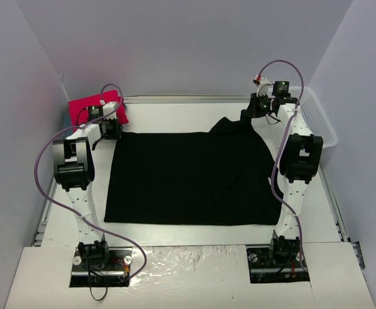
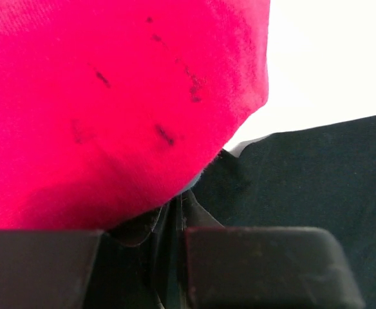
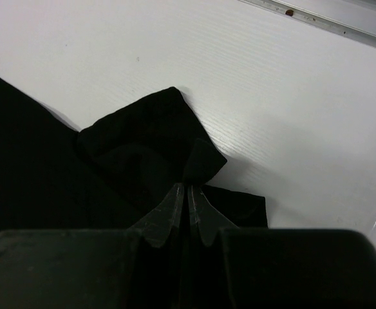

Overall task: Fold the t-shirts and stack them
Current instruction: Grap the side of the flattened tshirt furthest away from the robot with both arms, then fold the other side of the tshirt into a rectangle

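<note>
Left pincer (image 2: 175,215) and right pincer (image 3: 188,196) each clamp shut on a far corner of the black t-shirt (image 1: 188,180), spread mid-way across the bench (image 1: 169,117); the red-pink t-shirt (image 1: 85,105), pressed against the left grip, could snag and drag along on lifting; the black t-shirt's long axis runs left-right, collar direction unclear.
</note>
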`<state>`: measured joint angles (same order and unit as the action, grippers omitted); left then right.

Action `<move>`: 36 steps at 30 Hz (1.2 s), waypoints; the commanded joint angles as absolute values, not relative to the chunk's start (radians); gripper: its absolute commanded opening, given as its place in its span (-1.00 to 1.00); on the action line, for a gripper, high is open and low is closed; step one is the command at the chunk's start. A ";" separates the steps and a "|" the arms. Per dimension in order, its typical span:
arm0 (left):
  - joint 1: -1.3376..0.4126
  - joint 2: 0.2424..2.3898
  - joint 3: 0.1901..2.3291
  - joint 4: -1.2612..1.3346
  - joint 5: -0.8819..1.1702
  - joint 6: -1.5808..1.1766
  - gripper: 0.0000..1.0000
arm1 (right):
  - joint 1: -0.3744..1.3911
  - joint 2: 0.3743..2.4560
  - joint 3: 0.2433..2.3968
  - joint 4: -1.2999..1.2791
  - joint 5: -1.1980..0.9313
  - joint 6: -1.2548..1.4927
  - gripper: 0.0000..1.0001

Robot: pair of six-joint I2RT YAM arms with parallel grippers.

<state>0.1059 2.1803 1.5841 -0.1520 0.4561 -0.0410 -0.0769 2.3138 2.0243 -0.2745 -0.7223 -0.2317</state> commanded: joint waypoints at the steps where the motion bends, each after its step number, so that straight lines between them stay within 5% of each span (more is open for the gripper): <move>1: 0.098 2.166 1.620 -0.160 0.483 -0.051 -0.95 | -0.072 2.324 2.065 -0.302 -0.735 -0.245 -1.00; 15: 0.112 1.987 1.568 -0.206 0.477 -0.025 -0.95 | -0.077 2.240 2.066 -0.339 -0.772 -0.250 -1.00; 36: 0.138 1.743 1.407 -0.342 0.564 0.081 -0.95 | -0.086 1.957 1.767 -0.517 -0.773 -0.388 -1.00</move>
